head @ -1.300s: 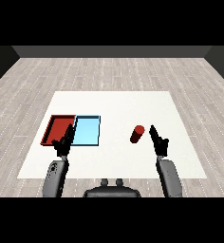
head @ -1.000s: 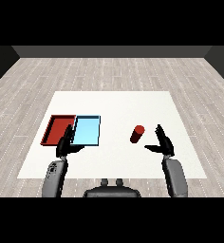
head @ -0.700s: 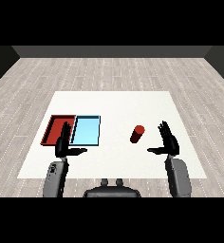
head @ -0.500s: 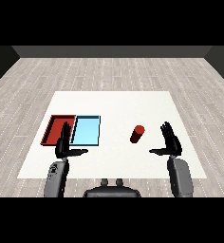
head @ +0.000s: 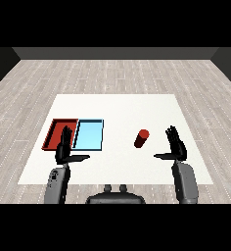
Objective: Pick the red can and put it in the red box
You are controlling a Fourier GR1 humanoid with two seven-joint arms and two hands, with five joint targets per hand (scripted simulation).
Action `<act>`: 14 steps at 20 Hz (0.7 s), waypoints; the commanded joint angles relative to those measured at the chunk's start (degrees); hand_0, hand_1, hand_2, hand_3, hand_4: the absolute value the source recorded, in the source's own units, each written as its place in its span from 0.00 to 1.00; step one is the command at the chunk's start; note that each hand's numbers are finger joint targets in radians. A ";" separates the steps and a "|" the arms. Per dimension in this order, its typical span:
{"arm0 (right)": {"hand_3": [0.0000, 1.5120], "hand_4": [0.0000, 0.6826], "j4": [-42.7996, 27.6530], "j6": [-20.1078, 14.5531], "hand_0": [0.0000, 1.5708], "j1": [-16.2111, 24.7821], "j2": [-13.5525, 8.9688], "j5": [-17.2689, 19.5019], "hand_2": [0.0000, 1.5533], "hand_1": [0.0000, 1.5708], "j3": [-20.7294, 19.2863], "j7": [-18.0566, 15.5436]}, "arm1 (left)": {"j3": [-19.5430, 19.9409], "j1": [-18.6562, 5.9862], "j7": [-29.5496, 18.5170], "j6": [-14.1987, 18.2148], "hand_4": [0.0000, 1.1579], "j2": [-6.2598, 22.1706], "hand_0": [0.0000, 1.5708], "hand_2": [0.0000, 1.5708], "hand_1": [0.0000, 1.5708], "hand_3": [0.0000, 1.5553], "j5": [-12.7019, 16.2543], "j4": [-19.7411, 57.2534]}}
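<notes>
On the white table (head: 117,105), each robot hand, left (head: 64,149) and right (head: 175,146), is spread, holding nothing, red can (head: 141,138) apart.

A bare test room with one work table

The floor (head: 112,73) is made of grey wooden planks and it runs back to dark walls (head: 115,53), with no furniture along them. In the middle is only a white table (head: 117,108), plain and flat. On it lie a red tray (head: 54,135) and a blue tray (head: 89,135) side by side, and a red can (head: 141,138) apart from them. So few things, placed so tidy, look like a lab setup more than a home or a shop.
</notes>
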 commanded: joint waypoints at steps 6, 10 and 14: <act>0.00 0.00 6.59 -1.89 0.00 -4.89 1.92 1.54 0.00 0.00 0.07 -2.28 | -0.72 -0.96 1.81 0.91 0.00 -0.47 0.00 0.00 0.00 0.00 -1.13 -1.47; 0.00 0.00 13.94 -0.34 0.00 -8.45 1.15 2.37 0.00 0.00 -0.48 -6.40 | 1.33 1.30 -1.62 -1.40 0.00 0.70 0.00 0.00 0.00 0.00 0.59 1.35; 0.00 0.00 14.93 -0.66 0.00 -9.86 1.80 0.26 0.00 0.00 -0.61 -3.56 | 0.35 0.11 1.56 0.83 0.00 -0.43 0.00 0.00 0.00 0.00 -0.46 -1.41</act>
